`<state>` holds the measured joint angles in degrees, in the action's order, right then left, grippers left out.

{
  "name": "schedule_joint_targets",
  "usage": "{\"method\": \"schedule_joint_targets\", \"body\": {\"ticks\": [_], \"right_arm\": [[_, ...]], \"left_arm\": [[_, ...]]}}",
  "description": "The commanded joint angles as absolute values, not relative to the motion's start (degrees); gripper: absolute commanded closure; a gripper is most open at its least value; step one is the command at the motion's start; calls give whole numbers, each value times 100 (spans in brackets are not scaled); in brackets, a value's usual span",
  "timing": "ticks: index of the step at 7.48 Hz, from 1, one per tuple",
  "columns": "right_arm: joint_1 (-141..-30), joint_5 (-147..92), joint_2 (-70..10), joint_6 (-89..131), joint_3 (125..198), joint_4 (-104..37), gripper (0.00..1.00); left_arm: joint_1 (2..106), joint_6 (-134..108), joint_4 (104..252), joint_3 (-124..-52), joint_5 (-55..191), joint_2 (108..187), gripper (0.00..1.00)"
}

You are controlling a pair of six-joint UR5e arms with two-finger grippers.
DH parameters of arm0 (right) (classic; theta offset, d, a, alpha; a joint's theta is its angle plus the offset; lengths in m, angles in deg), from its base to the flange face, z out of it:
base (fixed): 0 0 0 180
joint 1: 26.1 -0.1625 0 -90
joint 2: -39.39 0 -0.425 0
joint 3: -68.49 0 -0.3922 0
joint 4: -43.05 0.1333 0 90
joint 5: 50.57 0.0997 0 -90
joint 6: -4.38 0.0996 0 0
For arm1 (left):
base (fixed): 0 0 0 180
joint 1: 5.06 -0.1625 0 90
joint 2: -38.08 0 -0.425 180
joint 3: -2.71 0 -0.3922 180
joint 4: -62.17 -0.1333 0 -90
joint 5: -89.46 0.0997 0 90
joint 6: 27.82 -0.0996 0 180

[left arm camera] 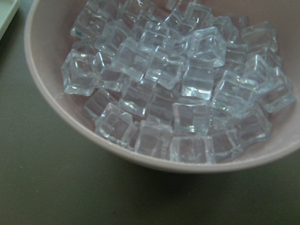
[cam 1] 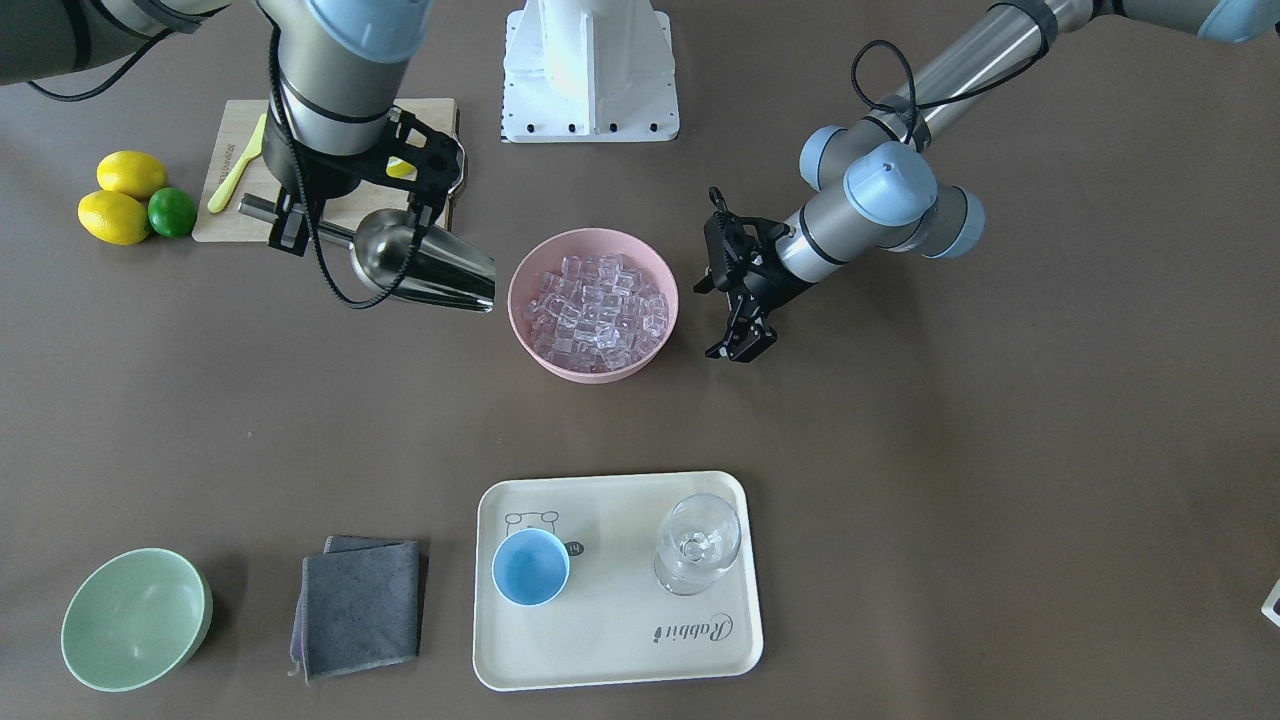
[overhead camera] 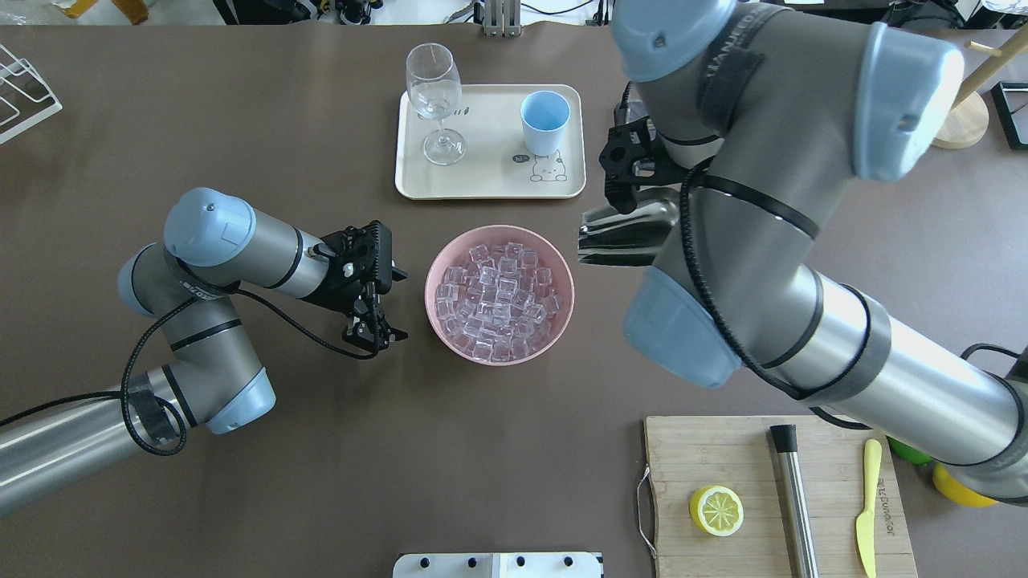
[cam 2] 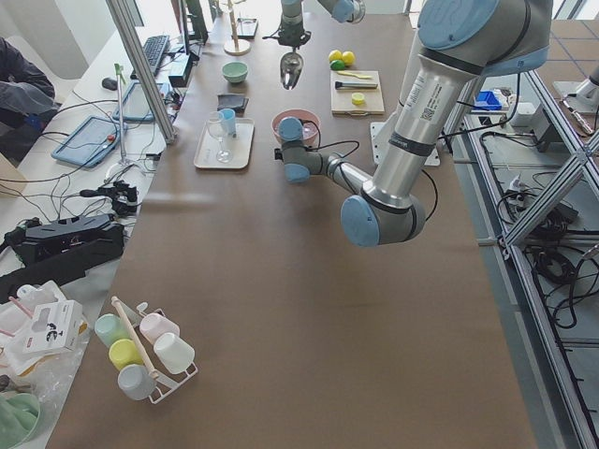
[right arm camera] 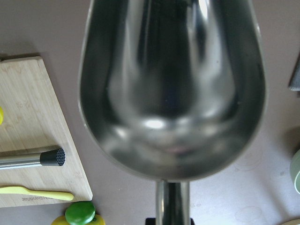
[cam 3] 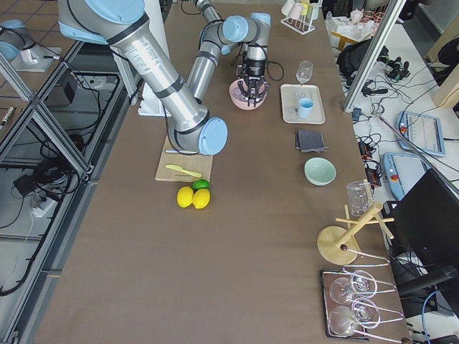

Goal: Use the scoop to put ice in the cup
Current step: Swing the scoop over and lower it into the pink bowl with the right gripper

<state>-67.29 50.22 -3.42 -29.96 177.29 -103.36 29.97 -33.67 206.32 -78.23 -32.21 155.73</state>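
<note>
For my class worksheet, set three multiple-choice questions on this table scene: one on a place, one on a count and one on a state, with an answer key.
1. Where does the light-blue cup stand?
A) on the cream tray beside the stemmed glass
B) balanced on top of that glass
C) on the floor

2. How many whole lemons lie by the lime?
A) one
B) four
C) two

3. The scoop in the right pincer is:
A) heaped full
B) empty
C) dropped

Key: 1 A, the cup shares the tray with the glass. 2 C, two yellow fruits sit next to the green one. 3 B, the right wrist view shows only bare steel in the trough.
</note>
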Motion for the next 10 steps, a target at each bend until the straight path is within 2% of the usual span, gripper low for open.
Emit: {"method": "schedule_joint_targets", "body": {"ticks": [1, 3, 5, 10], "right_arm": [[-6268, 4674, 248, -3016, 16939, -10487, 100], [-6127, 4542, 596, -2999, 16214, -10479, 100], [-6082, 4497, 739, -2937, 15780, -10444, 100], [-5828, 4488, 924, -2693, 15402, -10443, 100]], "left_arm": [[3010, -3354, 21690, -7395, -3174, 15532, 1], [3027, -3345, 22456, -6981, -3052, 15603, 2], [3010, -2438, 22635, -6980, -3007, 15673, 1], [2826, -1947, 22811, -6822, -3060, 15946, 2]]}}
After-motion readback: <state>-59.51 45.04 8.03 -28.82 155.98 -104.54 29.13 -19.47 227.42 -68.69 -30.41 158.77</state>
